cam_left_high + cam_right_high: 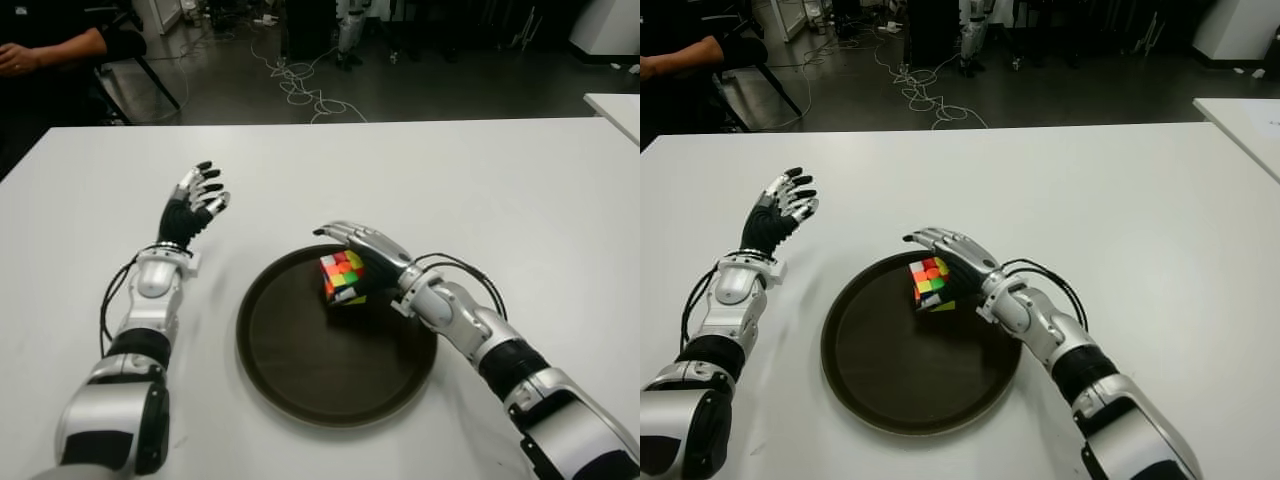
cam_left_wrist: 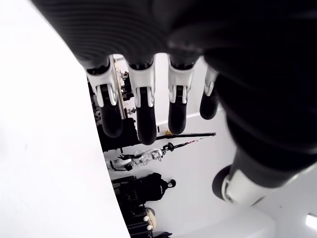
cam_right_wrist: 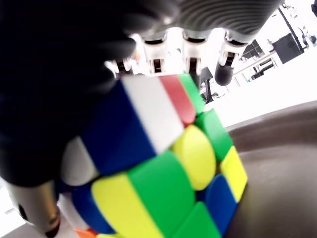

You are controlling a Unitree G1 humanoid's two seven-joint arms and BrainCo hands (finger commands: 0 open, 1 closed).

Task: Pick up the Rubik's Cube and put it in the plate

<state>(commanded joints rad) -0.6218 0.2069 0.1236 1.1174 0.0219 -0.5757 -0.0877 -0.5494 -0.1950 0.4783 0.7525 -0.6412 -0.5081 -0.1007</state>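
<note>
While the right hand reaches in from the near right over the dark round plate, its open fingers reach over the top of the Rubik's Cube and the thumb is at the cube's side, but the cube is not gripped. The cube shows at the far right part of the plate's inside; whether it touches the plate's floor cannot be told from the views. In the right wrist view the cube fills the frame, with blue, white, red, green and yellow stickers showing, pressed against the dark palm, and the brown surface of the plate lies close beside it.

The left hand shows to the left of the plate and well apart from it, above the white counter, fingers spread and loosely extended, holding nothing. Its wrist view shows four straight fingers with dark tips and nothing between them.

Beyond the far edge of the counter, cables lie on the dark floor, and a person's arm shows at the far left.
</note>
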